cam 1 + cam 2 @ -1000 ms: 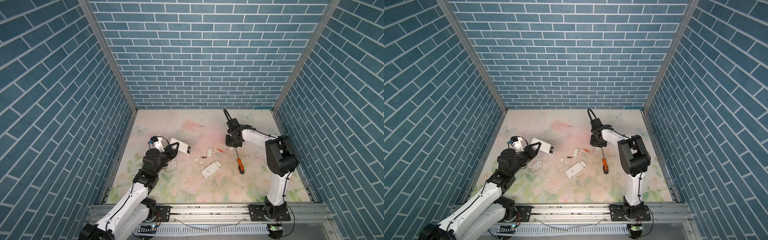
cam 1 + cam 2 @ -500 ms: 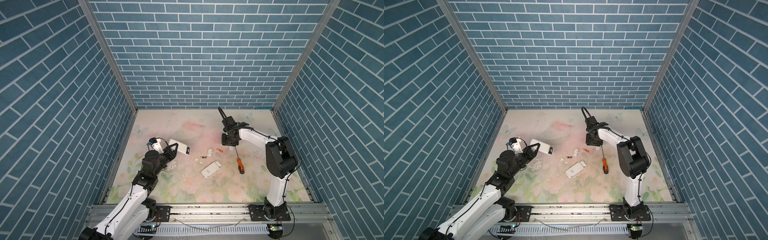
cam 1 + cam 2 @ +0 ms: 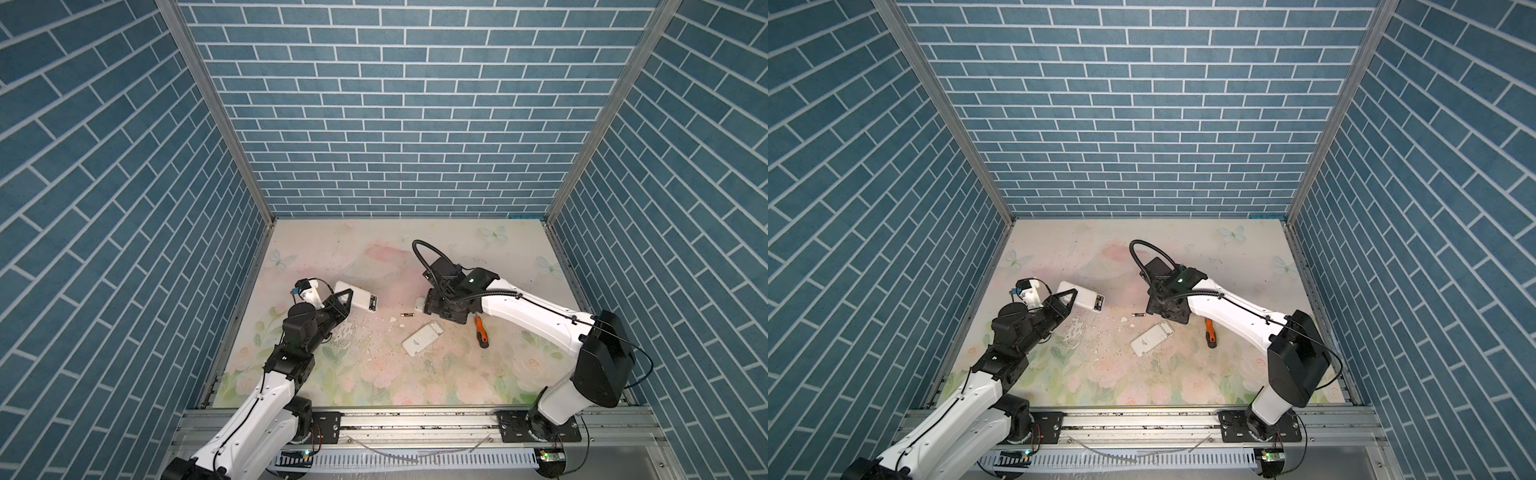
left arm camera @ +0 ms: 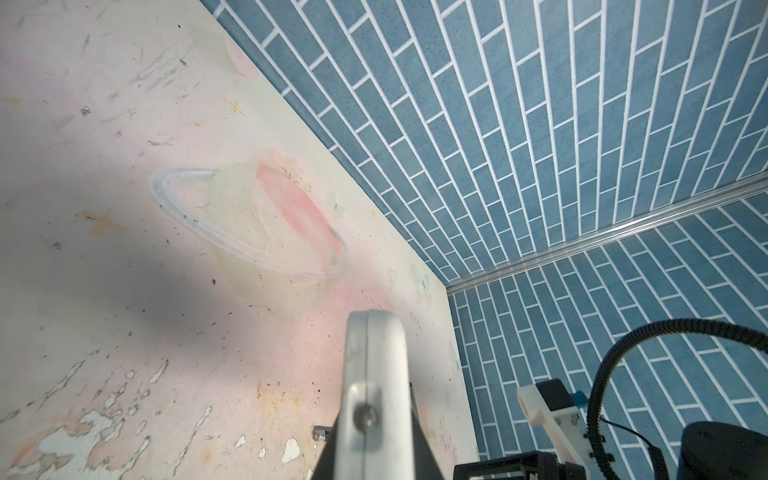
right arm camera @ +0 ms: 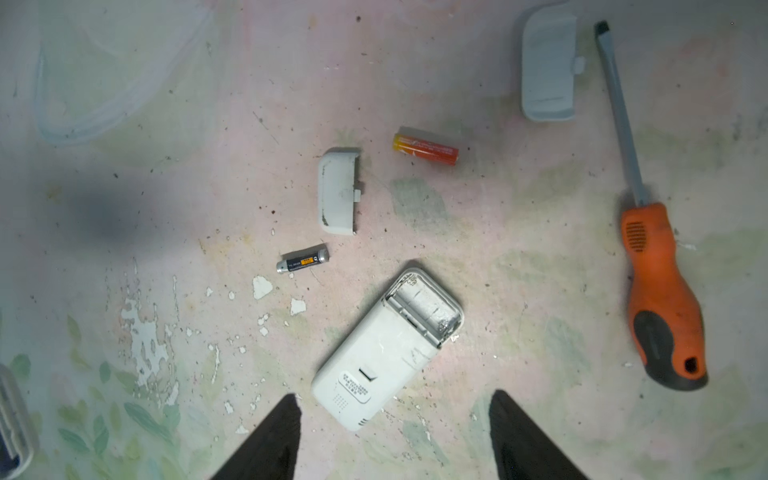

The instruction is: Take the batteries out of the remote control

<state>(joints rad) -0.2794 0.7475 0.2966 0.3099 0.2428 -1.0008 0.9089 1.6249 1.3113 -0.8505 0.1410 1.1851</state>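
halfway there, black battery and orange battery already out: next, bring wide-open right gripper to the loaded remote clamped in left gripper.

In both top views the right arm's wrist hides the right gripper, the orange battery ahead of it and most of a white cover. The remote clamped in the left gripper is blurred and cut by the left wrist picture's edge, hiding most of a dark battery beyond it.
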